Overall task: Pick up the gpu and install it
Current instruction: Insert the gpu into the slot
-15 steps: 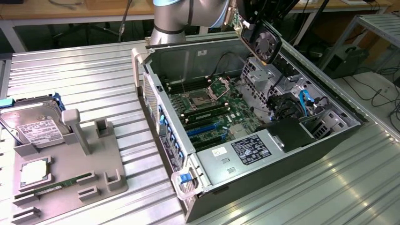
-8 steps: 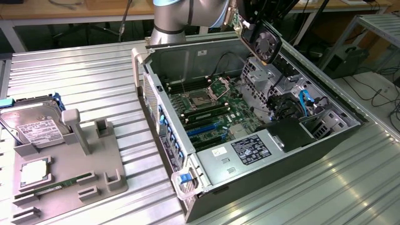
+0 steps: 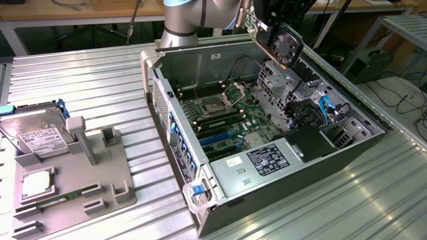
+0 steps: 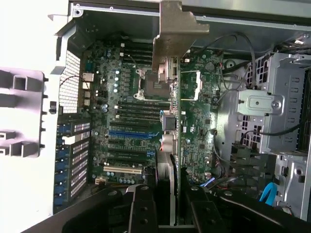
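Note:
The gpu (image 3: 281, 44) hangs tilted above the far corner of the open computer case (image 3: 179, 150), its black fan side facing the exterior view. My gripper (image 3: 252, 15) is shut on it from above. In the wrist view the gpu (image 4: 178, 145) runs edge-on between my two black fingers (image 4: 141, 208), with its silver bracket (image 4: 177, 34) at the far end and the gripper (image 4: 172, 211) clamped on the near end. The green motherboard (image 4: 121, 121) with its blue and black slots lies below the card, well apart from it.
A grey parts holder (image 3: 100, 170) stands at the exterior view's left, carrying a silver hard drive (image 3: 37, 132), a CPU (image 3: 37, 182) and a RAM stick (image 3: 63, 197). Drive cages (image 4: 262, 107) and cables (image 3: 327, 107) crowd one side of the case. The table (image 3: 320, 200) is ribbed metal.

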{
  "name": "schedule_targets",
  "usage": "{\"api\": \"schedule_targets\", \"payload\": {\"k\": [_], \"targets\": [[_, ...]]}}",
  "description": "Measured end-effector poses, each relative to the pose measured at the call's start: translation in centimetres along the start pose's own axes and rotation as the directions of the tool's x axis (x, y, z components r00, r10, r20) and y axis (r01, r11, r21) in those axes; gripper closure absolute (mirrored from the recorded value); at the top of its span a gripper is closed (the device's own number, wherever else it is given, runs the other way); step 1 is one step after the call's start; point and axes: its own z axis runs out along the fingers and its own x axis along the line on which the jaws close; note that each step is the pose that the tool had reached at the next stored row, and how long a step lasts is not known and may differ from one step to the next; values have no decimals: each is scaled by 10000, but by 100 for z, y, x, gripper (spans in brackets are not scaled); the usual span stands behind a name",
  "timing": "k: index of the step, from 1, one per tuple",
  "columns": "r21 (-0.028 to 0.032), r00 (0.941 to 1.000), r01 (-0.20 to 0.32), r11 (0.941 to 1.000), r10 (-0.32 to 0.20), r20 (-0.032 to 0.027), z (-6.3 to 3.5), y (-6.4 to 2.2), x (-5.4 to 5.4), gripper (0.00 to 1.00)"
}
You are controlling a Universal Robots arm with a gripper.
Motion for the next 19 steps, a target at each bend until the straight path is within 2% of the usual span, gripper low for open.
{"api": "schedule_targets", "payload": {"k": [5,11,14,19], "targets": [[-8,9982,603,9982,-603,-19,0,0,0,72],[-17,9921,1256,9921,-1256,-40,0,0,0,72],[-29,9809,1943,9809,-1943,-61,0,-1,0,72],[-40,9667,2559,9667,-2559,-79,0,0,0,72]]}}
